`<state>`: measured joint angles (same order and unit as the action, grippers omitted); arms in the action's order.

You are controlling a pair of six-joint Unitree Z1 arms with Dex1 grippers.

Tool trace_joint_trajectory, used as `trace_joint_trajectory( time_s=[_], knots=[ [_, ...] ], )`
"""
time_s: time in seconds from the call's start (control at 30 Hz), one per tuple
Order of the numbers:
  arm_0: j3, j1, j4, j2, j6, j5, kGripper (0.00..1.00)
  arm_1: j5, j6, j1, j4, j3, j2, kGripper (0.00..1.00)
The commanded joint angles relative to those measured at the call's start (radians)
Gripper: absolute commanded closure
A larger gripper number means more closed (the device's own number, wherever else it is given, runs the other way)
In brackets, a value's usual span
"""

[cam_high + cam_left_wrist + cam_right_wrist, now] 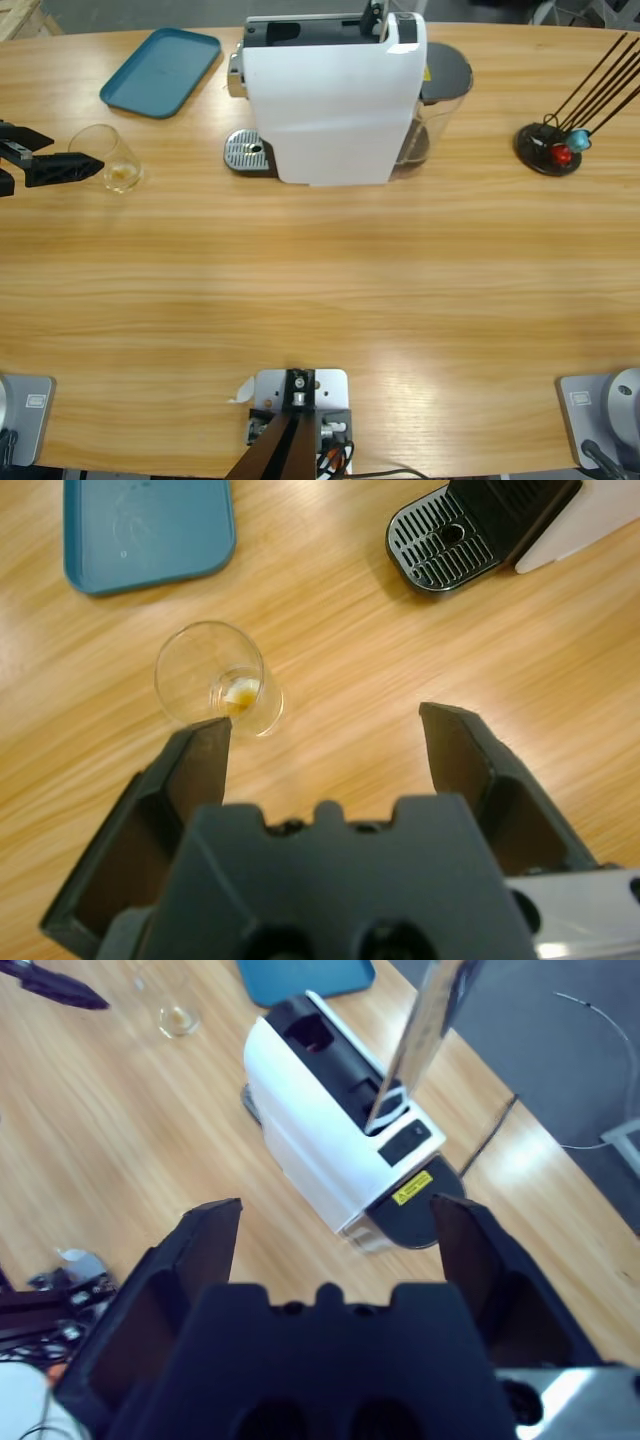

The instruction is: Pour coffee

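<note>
- At the far left of the worktop (320,290), the left pincer (70,166) comes in from the edge with its jaws spread wide and nothing held between them. One jaw tip is just beside the glass tumbler (110,158), perhaps touching the wall; I cannot tell which.
- The tumbler stands upright near the left edge, and the coffee (122,176) is only a thin amber layer at its bottom. In the left wrist view the glass is off-centre, in front of one jaw and not in the gap.
- The risk, as I judge it: if the pincer goes forward like this, that jaw may push the glass, so it slides or tips and the coffee spills. The clear wall is also smooth, so a weak grip may slip.
- Behind the glass lies the blue tray (160,70).
- In the middle stands the white coffee machine (330,100) with its drip grate (248,152).
- At the right, a capsule stand (550,148) holds red and blue capsules.
- The right pincer (335,1230) hangs high above the machine, wide open and holding nothing.
</note>
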<state>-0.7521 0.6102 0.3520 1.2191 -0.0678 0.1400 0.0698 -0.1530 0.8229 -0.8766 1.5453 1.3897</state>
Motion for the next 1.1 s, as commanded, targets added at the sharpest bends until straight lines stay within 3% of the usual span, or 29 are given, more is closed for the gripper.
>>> trace_joint_trajectory(
  time_s=[0.03,0.07,0.13,0.23,0.27,0.3,0.37,0.43,0.47,0.6,0.83,1.1],
  knots=[
    [0.033,0.005,-0.01,0.025,-0.007,0.0,0.184,0.376,-0.08,0.024,0.3,-0.104,0.106,0.179],
    [0.033,0.005,-0.01,0.024,-0.008,0.0,0.184,0.439,-0.08,0.024,0.35,-0.11,0.124,0.179],
    [0.034,0.005,-0.011,0.022,-0.007,0.0,0.184,0.58,-0.018,0.037,0.418,-0.109,0.19,0.083],
    [0.034,0.005,-0.011,0.02,-0.007,0.0,0.184,0.681,0.005,0.083,0.48,-0.108,0.253,0.092],
    [0.034,0.005,-0.011,0.02,-0.007,0.0,0.184,0.706,0.019,0.097,0.491,-0.108,0.262,0.211],
    [0.034,0.005,-0.011,0.019,-0.007,0.0,0.184,0.724,0.034,0.111,0.493,-0.107,0.268,0.428],
    [0.034,0.005,-0.011,0.019,-0.007,0.0,0.184,0.746,0.052,0.137,0.493,-0.104,0.275,0.648],
    [0.034,0.005,-0.011,0.017,-0.007,0.0,0.184,0.731,0.022,0.156,0.471,-0.087,0.275,0.965],
    [0.034,0.005,-0.011,0.017,-0.007,0.0,0.184,0.711,0.02,0.157,0.42,-0.052,0.279,1.0],
    [0.034,0.005,-0.013,0.018,-0.007,0.0,0.184,0.682,0.034,0.157,0.347,-0.021,0.289,1.0],
    [0.035,0.005,-0.013,0.016,-0.007,0.0,0.184,0.739,0.027,0.157,0.392,-0.019,0.313,1.0],
    [0.035,0.005,-0.014,0.017,-0.007,0.0,0.184,0.728,0.008,0.186,0.426,0.001,0.345,1.0]
  ],
)
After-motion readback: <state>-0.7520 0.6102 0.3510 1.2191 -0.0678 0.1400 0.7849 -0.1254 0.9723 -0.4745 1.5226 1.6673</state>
